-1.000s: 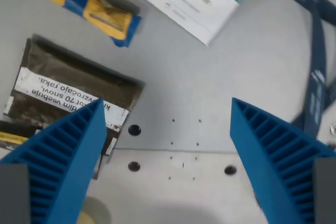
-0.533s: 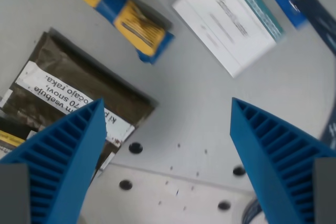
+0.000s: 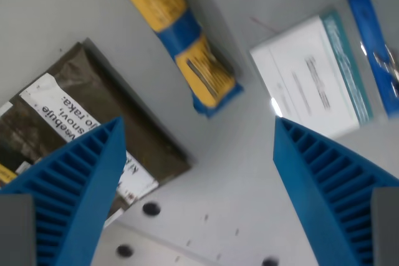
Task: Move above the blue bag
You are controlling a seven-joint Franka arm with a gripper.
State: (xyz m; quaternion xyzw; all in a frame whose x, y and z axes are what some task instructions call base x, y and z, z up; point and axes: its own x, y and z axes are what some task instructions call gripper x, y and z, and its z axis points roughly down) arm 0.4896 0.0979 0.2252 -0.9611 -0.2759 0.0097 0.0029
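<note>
Yellow and blue bag [image 3: 181, 35] up-frame of the open, seemingly empty gripper [image 3: 198, 130].

A pale grey desk [image 3: 249, 154] seen from above, with small dark holes near the bottom edge of the wrist view. Lying flat on it: a yellow and blue bag [image 3: 177, 35] running diagonally from the top down toward the centre; a dark brown pouch [image 3: 75, 116] with a white printed label on the wrist view's left; a white card with a teal edge [image 3: 315, 85] on the right; and a blue strap [image 3: 374, 42] just beside that card.
</note>
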